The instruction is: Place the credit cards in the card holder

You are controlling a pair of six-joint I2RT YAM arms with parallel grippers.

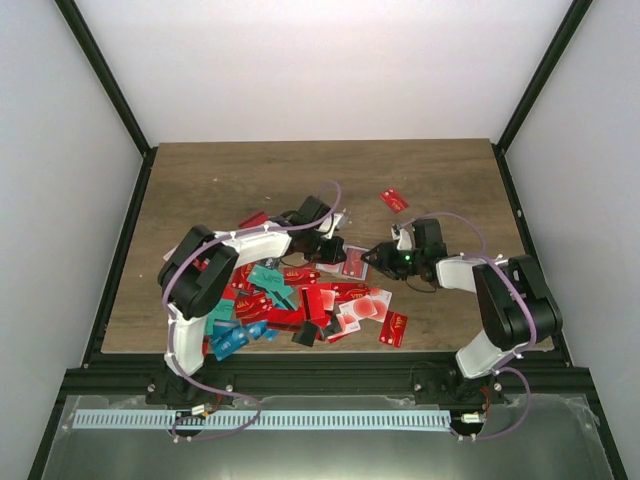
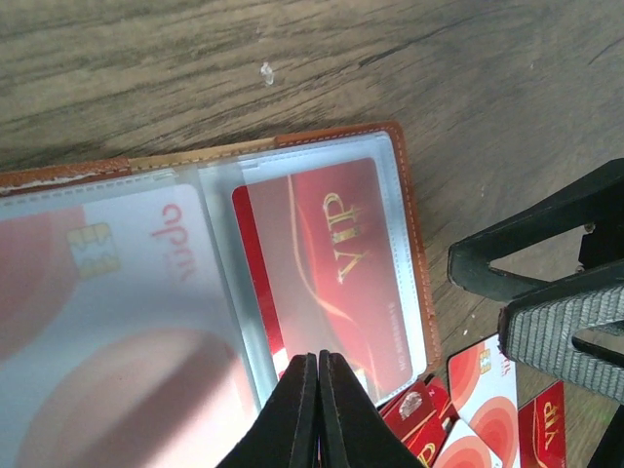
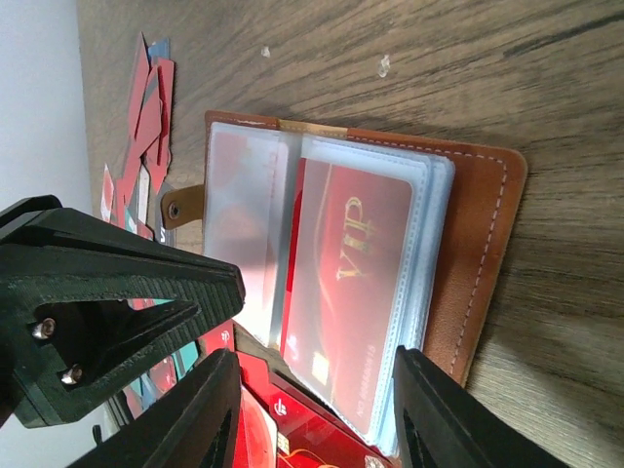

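The brown card holder (image 3: 487, 253) lies open on the table, its clear sleeves facing up. A red VIP credit card (image 2: 331, 263) sits inside one sleeve, and a white card with red circles (image 2: 97, 292) fills the sleeve beside it. My left gripper (image 2: 319, 366) is shut, its tips pressed together over the lower edge of the red card's sleeve; nothing shows between them. My right gripper (image 3: 317, 409) is open and straddles the near end of the sleeves. From above, the holder (image 1: 353, 262) lies between both grippers.
A heap of loose credit cards (image 1: 285, 300), mostly red with some teal, covers the table's near left. Single red cards lie at the back (image 1: 394, 200) and at the front right (image 1: 393, 328). More loose cards (image 2: 483, 390) touch the holder's near edge.
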